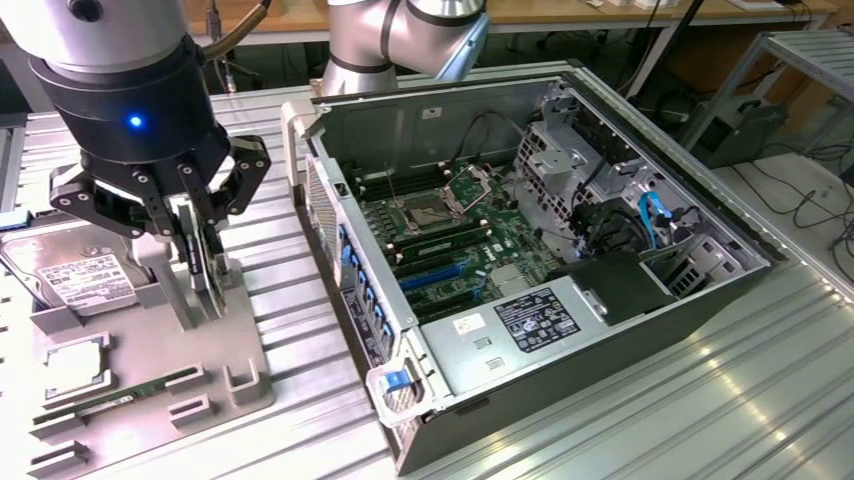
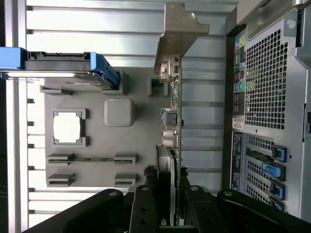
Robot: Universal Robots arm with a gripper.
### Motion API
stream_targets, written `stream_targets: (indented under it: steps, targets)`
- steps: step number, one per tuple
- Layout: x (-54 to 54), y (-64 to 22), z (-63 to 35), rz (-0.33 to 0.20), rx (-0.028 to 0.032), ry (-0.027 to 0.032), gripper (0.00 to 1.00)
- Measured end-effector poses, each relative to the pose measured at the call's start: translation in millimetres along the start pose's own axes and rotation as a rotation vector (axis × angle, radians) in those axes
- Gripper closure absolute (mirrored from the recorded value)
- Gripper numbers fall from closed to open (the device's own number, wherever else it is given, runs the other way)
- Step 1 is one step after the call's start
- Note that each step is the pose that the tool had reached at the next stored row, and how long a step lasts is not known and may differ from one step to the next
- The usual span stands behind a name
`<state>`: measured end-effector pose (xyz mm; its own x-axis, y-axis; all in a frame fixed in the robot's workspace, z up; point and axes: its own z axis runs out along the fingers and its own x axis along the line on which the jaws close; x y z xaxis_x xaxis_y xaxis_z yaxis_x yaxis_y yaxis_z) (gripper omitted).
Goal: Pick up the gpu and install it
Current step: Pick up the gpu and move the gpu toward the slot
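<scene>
The gpu, a thin green card, stands on edge over the grey holder tray on the exterior view's left. My gripper comes down from above with a finger on each side of the card, shut on it. In the wrist view the gpu runs edge-on out from my gripper, with its silver bracket at the far end. I cannot tell whether the card's lower edge still rests in the tray. The open computer case lies on its side to the exterior view's right, its motherboard exposed.
On the tray lie a hard drive with a blue frame, a square processor and a RAM stick. The case's rear panel with blue slot clips stands close beside the tray. A ribbed metal table carries everything.
</scene>
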<state>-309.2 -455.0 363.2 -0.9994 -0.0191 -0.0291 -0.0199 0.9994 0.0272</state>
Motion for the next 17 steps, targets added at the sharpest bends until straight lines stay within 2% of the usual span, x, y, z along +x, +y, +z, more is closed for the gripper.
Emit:
stream_targets:
  steps: [17]
  targets:
    - [-0.2, 0.1, -6.7, 0.0, 0.0001, 0.0001, 0.73]
